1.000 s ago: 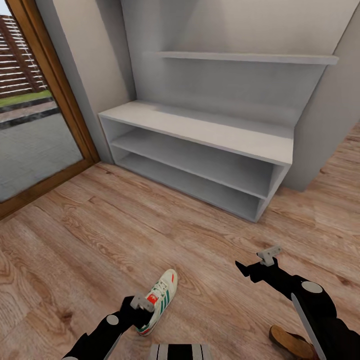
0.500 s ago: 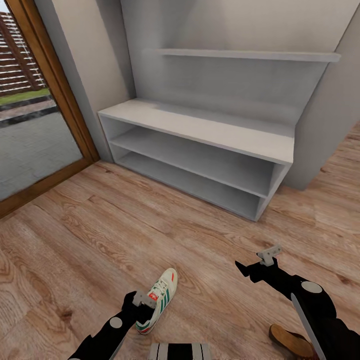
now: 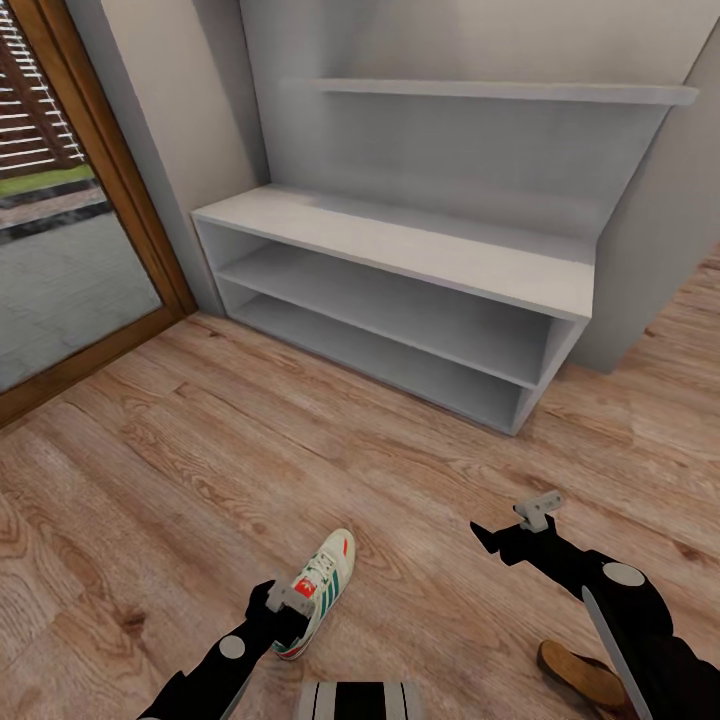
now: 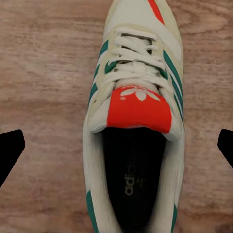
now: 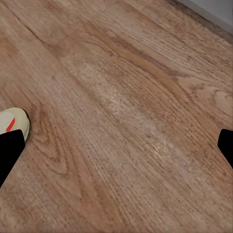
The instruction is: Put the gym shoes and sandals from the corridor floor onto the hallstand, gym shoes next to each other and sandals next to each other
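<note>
Head view, bottom centre-left: one gym shoe (image 3: 318,592) lies sole-down on the corridor floor (image 3: 180,470), toe toward the upper right of the frame. The left gripper (image 3: 283,603) sits directly over its heel end. In the left wrist view the shoe (image 4: 136,121) fills the middle, red tongue label central, and a dark fingertip (image 4: 9,150) shows at each side edge well clear of the shoe: jaws wide, not touching it, holding nothing. Left arm enters from the bottom edge and slants up toward the shoe.

Lower right of the head view: right gripper (image 3: 520,530) hovers over bare floor, forearm running in from the bottom right corner, pointing toward the upper left. Right wrist view shows fingertips (image 5: 8,150) at both side edges with floor planks between them; spread wide, empty. The shoe's toe (image 5: 13,121) shows at the left edge of that view.

Bottom right corner, head view: one brown sandal (image 3: 580,678) on the floor, partly hidden by the right arm.

Count visible: gym shoes 1, sandals 1.

Upper centre: hallstand (image 3: 400,250), pale grey bench with two open tiers and a wall shelf above. A wood-framed glass door (image 3: 90,260) stands at the left.
</note>
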Motion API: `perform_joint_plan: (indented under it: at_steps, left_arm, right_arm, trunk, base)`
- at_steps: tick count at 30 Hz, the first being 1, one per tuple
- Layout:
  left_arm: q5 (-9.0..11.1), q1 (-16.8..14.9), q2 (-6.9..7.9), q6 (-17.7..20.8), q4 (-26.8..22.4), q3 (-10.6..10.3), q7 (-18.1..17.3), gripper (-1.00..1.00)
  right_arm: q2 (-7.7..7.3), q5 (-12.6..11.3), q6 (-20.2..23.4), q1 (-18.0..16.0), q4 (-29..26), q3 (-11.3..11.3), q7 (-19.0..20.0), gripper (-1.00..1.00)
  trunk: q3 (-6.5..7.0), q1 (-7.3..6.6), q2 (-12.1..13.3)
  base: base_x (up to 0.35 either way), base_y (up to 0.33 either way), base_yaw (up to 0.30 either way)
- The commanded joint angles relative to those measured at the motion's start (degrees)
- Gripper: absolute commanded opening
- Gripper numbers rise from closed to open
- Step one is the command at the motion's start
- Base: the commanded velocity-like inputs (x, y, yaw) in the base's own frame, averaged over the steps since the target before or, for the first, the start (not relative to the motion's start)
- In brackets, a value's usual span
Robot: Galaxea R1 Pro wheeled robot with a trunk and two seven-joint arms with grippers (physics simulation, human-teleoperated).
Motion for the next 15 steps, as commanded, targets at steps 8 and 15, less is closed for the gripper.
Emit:
perform_joint_plan:
  at_steps: [8,15]
  left_arm:
    - [-0.62,-0.02,-0.01,-0.24,0.09,0.1,-0.08,1.0]
    - [-0.69,-0.02,0.06,-0.27,0.14,0.1,-0.09,1.0]
  right_arm:
    - [0.01,0.09,0.31,-0.03,-0.06,-0.08,0.32,1.0]
    - [0.01,0.09,0.31,-0.03,-0.06,-0.08,0.27,1.0]
  trunk:
    - [-1.59,0.17,-0.11]
    - [-2.32,0.25,-0.15]
  base:
    - [0.0,0.0,0.0]
    - [0.0,0.0,-0.026]
